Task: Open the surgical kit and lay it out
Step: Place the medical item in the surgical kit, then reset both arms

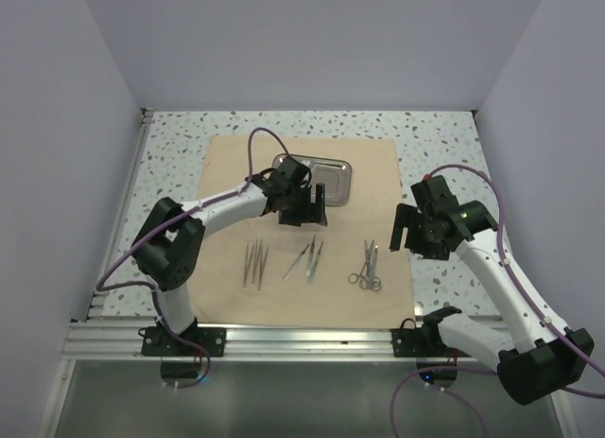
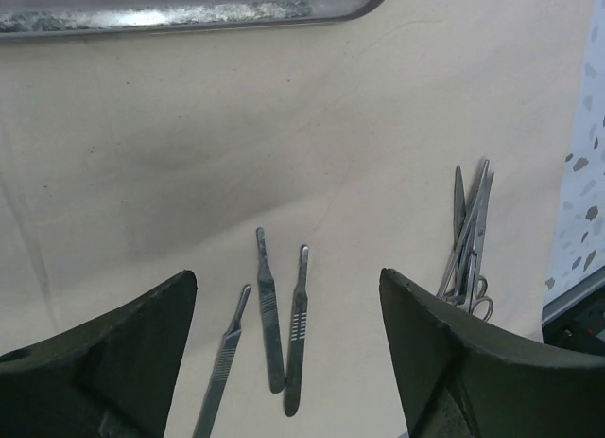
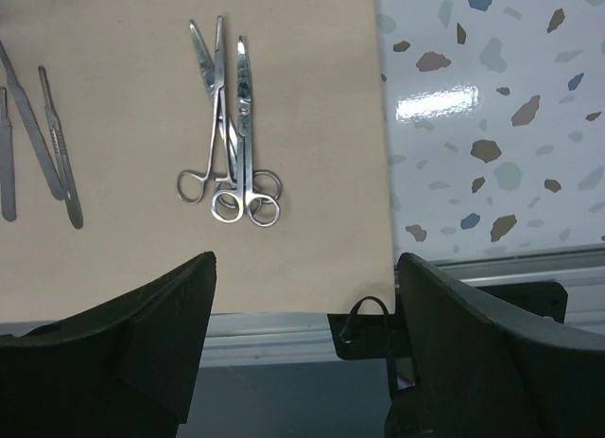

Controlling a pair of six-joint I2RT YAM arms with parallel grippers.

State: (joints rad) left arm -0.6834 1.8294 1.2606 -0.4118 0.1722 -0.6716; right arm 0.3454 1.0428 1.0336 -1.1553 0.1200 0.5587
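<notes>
The tan cloth wrap (image 1: pixel 232 183) lies spread flat on the table. The shiny steel tray (image 1: pixel 340 168) sits at the cloth's far middle, its near rim (image 2: pixel 189 17) showing in the left wrist view. Silver instruments lie in a row on the near half of the cloth: tweezers (image 1: pixel 255 264), three flat ridged handles (image 1: pixel 307 258) (image 2: pixel 274 324), and ring-handled scissors (image 1: pixel 367 268) (image 3: pixel 230 145). My left gripper (image 1: pixel 307 213) (image 2: pixel 288 277) hangs open just in front of the tray, above the flat handles, holding nothing. My right gripper (image 1: pixel 408 235) (image 3: pixel 304 258) stands open over the cloth's right edge, empty.
The table top (image 1: pixel 435 145) is speckled white terrazzo, walled at the back and both sides. An aluminium rail (image 1: pixel 302 339) (image 3: pixel 284 329) with the arm bases runs along the near edge. A purple cable (image 1: pixel 260 140) loops above the left arm.
</notes>
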